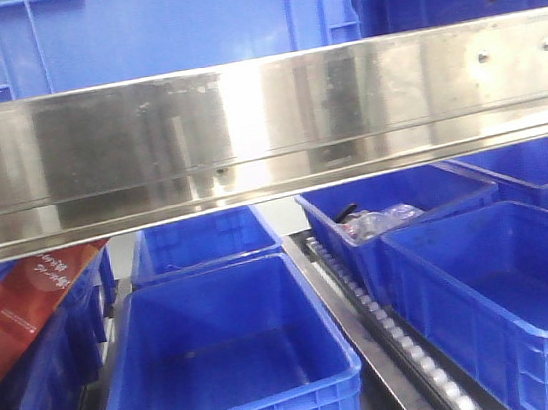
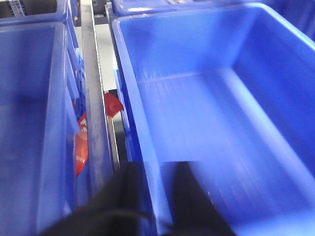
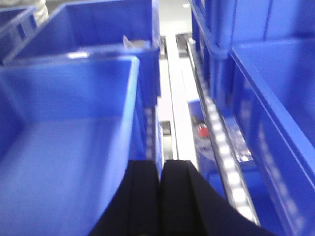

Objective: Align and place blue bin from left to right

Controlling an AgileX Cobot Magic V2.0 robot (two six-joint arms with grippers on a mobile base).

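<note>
As I look down from both wrists, I see this:
Bin: the blue bin [image 2: 206, 123] sits on the rack below the steel shelf [image 1: 264, 126].
Left gripper [image 2: 156, 196]: its fingers hover above the bin's left wall.
Right gripper [image 3: 160, 187]: hovering beside the bin's right wall [image 3: 135, 98], fingers nearly together.
Rail: a roller track [image 3: 221, 152] runs just beside it.

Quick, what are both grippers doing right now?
Left gripper: hovering above the left wall of the blue bin.
Right gripper: hovering beside the bin's right wall.
</note>
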